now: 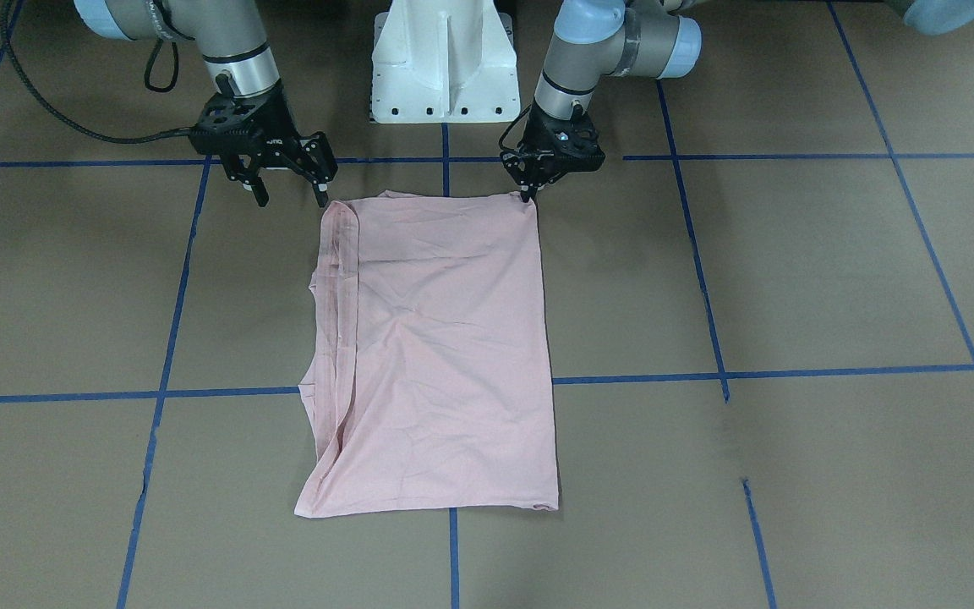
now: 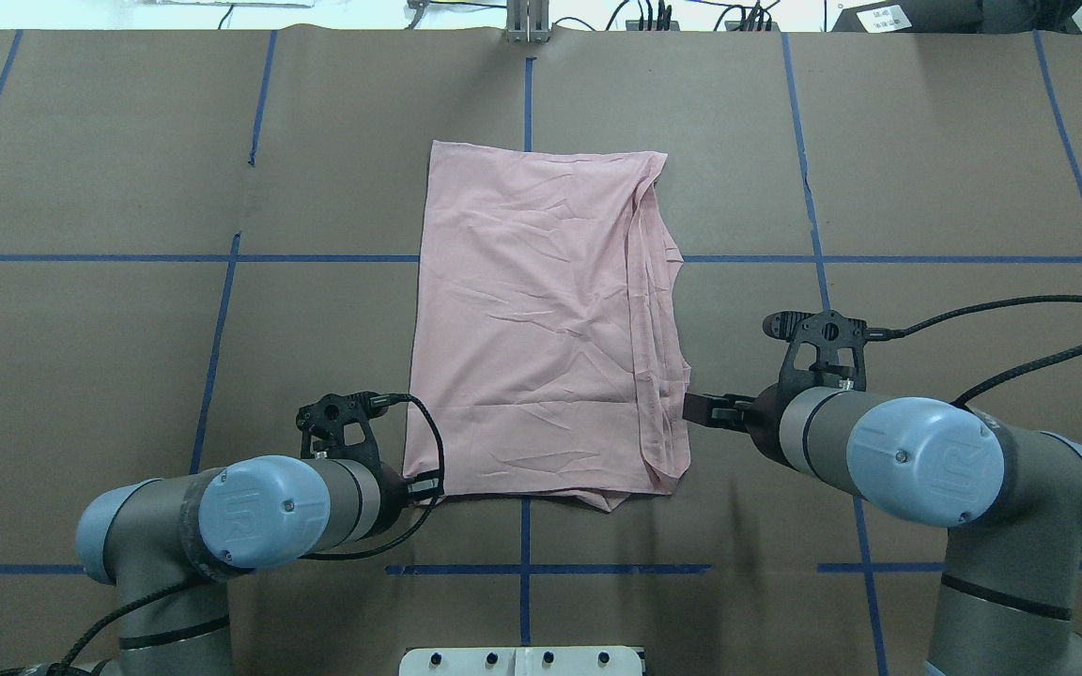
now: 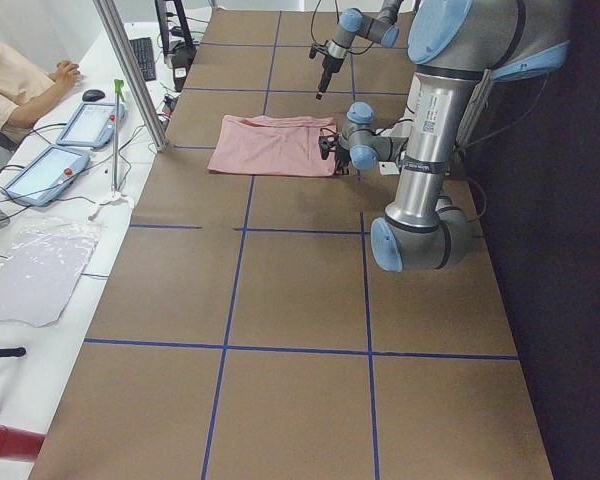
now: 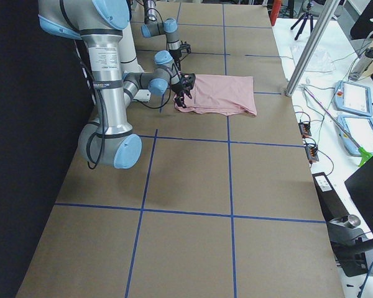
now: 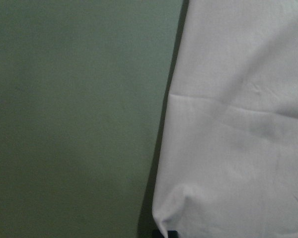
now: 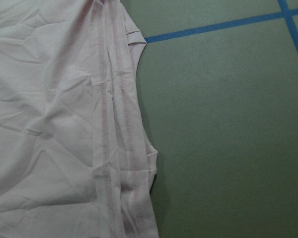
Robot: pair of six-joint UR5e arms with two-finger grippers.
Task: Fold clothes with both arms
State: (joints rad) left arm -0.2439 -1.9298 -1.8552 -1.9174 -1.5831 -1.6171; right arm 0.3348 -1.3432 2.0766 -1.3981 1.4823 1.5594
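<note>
The pale pink T-shirt [image 1: 445,338] [image 2: 541,319] lies folded into a tall rectangle on the brown table, plain side up, with layered hems stacked along the edge on my right arm's side [image 6: 114,124]. My left gripper [image 1: 528,194] [image 2: 421,488] is at the shirt's near corner, shut on the cloth there. That corner puckers at the bottom of the left wrist view [image 5: 169,218]. My right gripper [image 1: 291,200] [image 2: 691,409] stands open just beside the other near corner, holding nothing. No print shows.
The white pedestal [image 1: 443,59] stands right behind the shirt's near edge. Blue tape lines [image 1: 791,372] grid the table. A person [image 3: 10,80] sits at a side bench with tablets [image 3: 85,125], beyond an aluminium post [image 3: 130,70].
</note>
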